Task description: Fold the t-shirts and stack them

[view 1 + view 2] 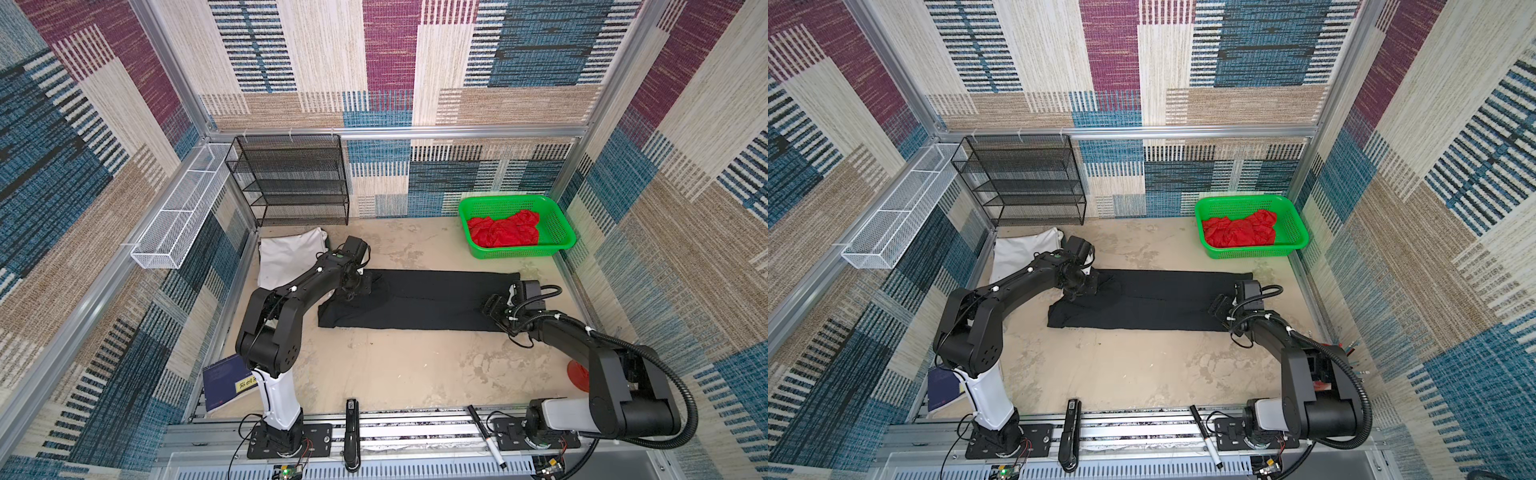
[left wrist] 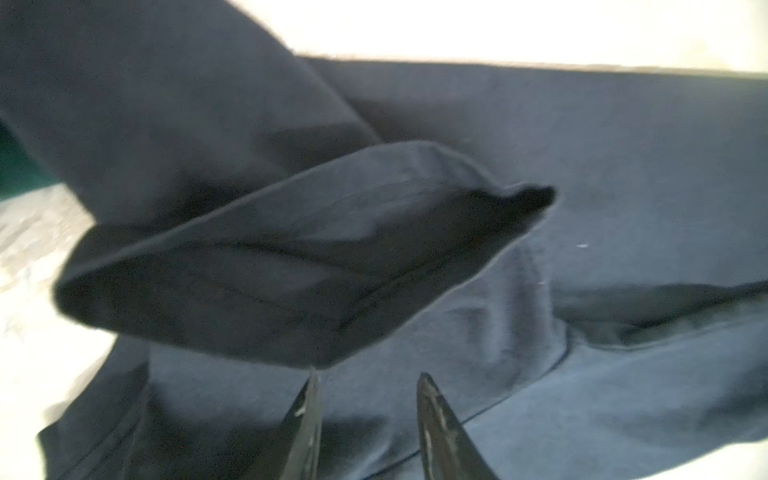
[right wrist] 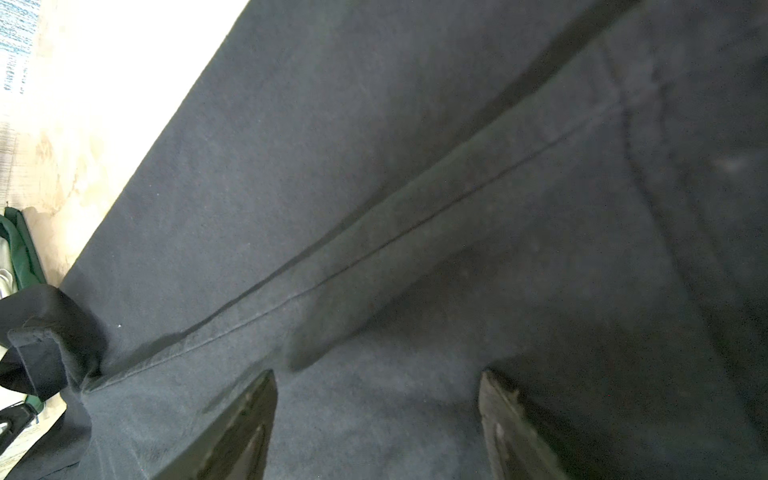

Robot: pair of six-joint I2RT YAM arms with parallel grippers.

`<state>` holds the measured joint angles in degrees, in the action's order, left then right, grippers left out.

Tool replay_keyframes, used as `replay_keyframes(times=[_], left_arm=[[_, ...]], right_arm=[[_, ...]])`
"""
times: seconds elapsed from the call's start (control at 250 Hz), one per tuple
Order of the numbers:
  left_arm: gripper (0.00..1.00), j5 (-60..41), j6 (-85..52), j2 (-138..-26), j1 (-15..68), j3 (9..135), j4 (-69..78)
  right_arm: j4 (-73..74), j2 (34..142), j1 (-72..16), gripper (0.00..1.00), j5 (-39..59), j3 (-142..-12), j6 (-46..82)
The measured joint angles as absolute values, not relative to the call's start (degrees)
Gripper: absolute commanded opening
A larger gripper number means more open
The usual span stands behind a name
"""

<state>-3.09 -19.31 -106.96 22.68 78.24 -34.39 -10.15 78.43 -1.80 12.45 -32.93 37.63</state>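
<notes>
The black t-shirt [image 1: 436, 299] [image 1: 1163, 299] lies as a long folded strip across the middle of the table. My left gripper [image 1: 357, 286] [image 2: 368, 376] hovers open at its left end, and a raised sleeve fold [image 2: 291, 270] sits just beyond the fingertips. My right gripper [image 1: 492, 305] [image 3: 378, 374] stands open over the strip's right end with nothing between its fingers. A folded white t-shirt [image 1: 286, 257] rests at the back left. A strip of dark green t-shirt [image 3: 25, 253] shows at its edge. The red t-shirt [image 1: 503, 232] lies crumpled in the green basket [image 1: 561, 228].
A black mesh shelf [image 1: 291, 183] stands against the back wall, with a white wire basket [image 1: 183, 212] on the left wall. A blue book [image 1: 224, 382], a stapler [image 1: 351, 432] and a marker [image 1: 486, 436] lie along the front edge. A red object [image 1: 577, 374] sits behind the right arm.
</notes>
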Motion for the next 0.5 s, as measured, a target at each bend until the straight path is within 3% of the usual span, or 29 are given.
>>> replay_keyframes(times=[0.5], left_arm=[[0.41, -1.89, -9.74, -119.17, 26.65, 96.86, -40.12]], right_arm=[[-8.93, 77.67, -1.8, 0.78, 12.8, -31.86, 37.43]])
